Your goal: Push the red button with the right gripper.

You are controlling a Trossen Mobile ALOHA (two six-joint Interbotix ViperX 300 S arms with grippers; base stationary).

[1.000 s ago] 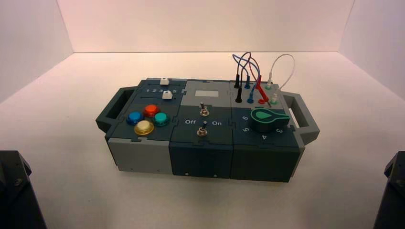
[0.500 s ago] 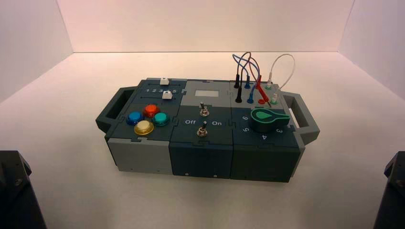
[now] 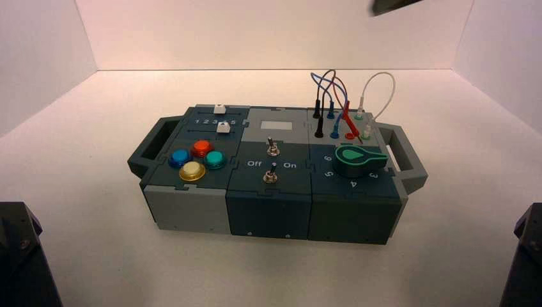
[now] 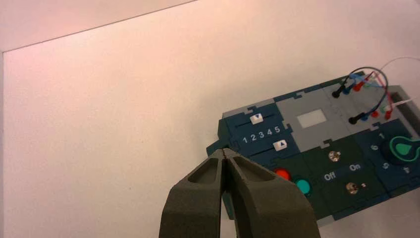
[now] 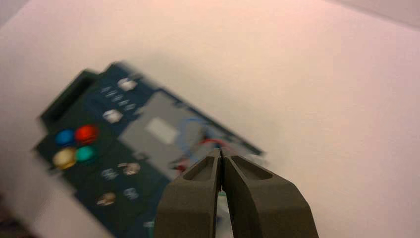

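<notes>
The red button (image 3: 202,148) sits on the box's left block, at the far point of a four-button cluster. It also shows in the left wrist view (image 4: 282,174) and the right wrist view (image 5: 86,134). My right gripper (image 5: 221,152) is shut and empty. It hangs high above the box's wire end, well away from the button. A dark part of the right arm (image 3: 393,5) shows at the top edge of the high view. My left gripper (image 4: 226,152) is shut and empty, held off the box's left end.
Blue (image 3: 180,157), teal (image 3: 215,158) and yellow (image 3: 192,171) buttons surround the red one. Two white sliders (image 3: 221,109) lie behind them. Two toggle switches (image 3: 273,148) stand mid-box; a green knob (image 3: 355,158) and plugged wires (image 3: 339,96) are on the right.
A dark part of the right arm has come into the top edge of the high view. The box and its parts have not moved.
</notes>
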